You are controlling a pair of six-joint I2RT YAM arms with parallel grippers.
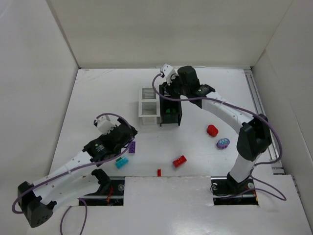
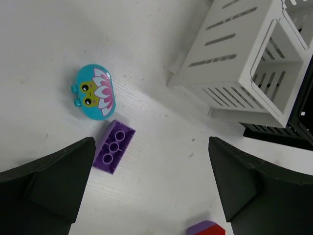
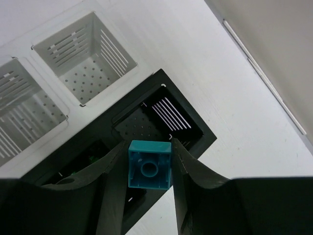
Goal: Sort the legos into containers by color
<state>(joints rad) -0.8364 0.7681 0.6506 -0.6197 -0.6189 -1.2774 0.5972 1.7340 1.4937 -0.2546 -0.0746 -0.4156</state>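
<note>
The right gripper point(image 3: 149, 147) is hanging over the black bin point(image 3: 195, 128) at the upper middle of the top view. Its fingers are closed to the width of a teal brick point(image 3: 149, 164) and are pinching it by two opposite sides. In the right wrist view the brick is showing its hollow underside, raised above the bin's empty compartment. A green brick point(image 1: 169, 111) is lying in the bin's other compartment. The white bin point(image 1: 142, 105) is standing immediately left of the black one.

The left gripper point(image 2: 151, 181) is hovering at the left centre of the top view, its jaws spread wide and gripping nothing. In its wrist view a purple brick point(image 2: 114, 146) is lying flat on the table point(image 2: 161, 122) beside the finger at the lower left. A teal oval piece point(image 2: 95, 91) printed with a pink flower is lying just above the brick. Two red bricks point(image 1: 179, 161) point(image 1: 212, 129) are lying in the lower centre and right of the top view.
</note>
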